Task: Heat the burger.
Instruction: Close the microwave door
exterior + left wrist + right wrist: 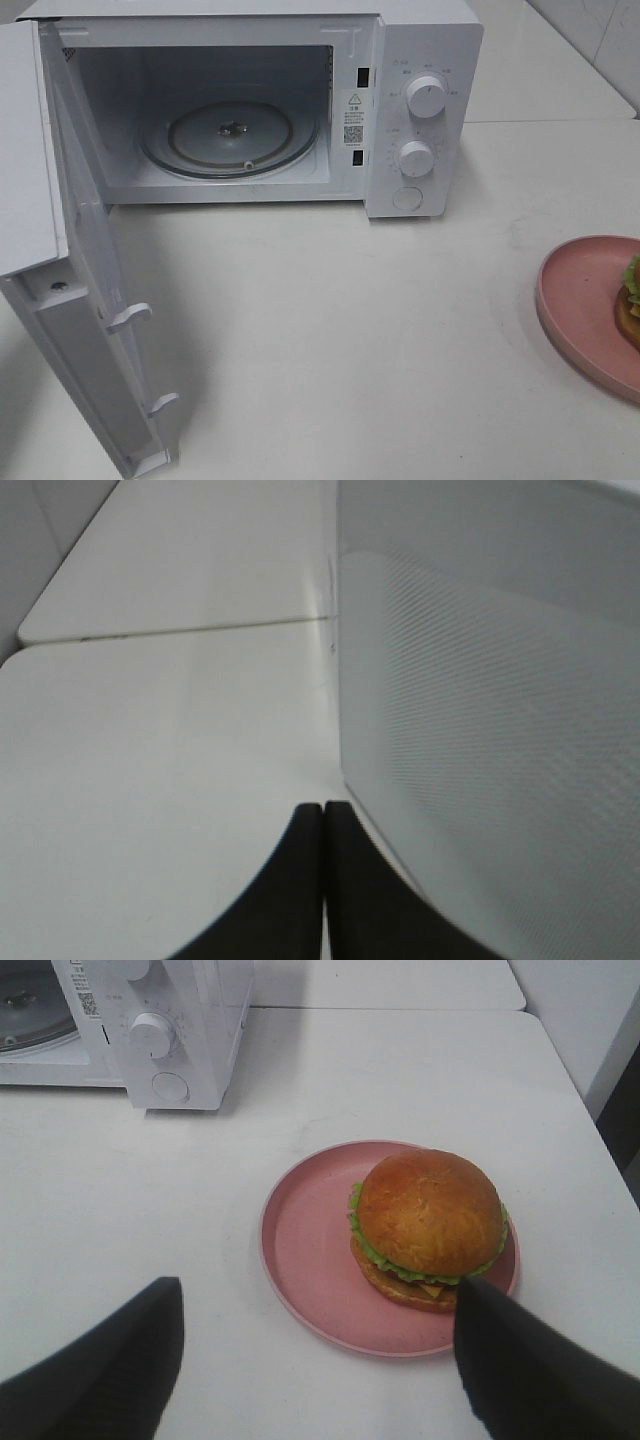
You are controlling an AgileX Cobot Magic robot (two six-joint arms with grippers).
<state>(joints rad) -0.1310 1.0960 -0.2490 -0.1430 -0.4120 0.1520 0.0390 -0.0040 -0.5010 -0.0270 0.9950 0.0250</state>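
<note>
One burger [430,1222] sits on your pink plate [300,1250], right of the open microwave [400,110]. Your right gripper [318,1360] hovers above it, spread wide, empty. Your left gripper [323,880] is pressed closed beside the microwave door [480,730].

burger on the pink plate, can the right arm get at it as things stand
Probably yes. In the right wrist view the right gripper hangs with its jaws wide apart, and the burger sits uncovered on the pink plate with nothing between them. The microwave stands well off to one side.
</note>
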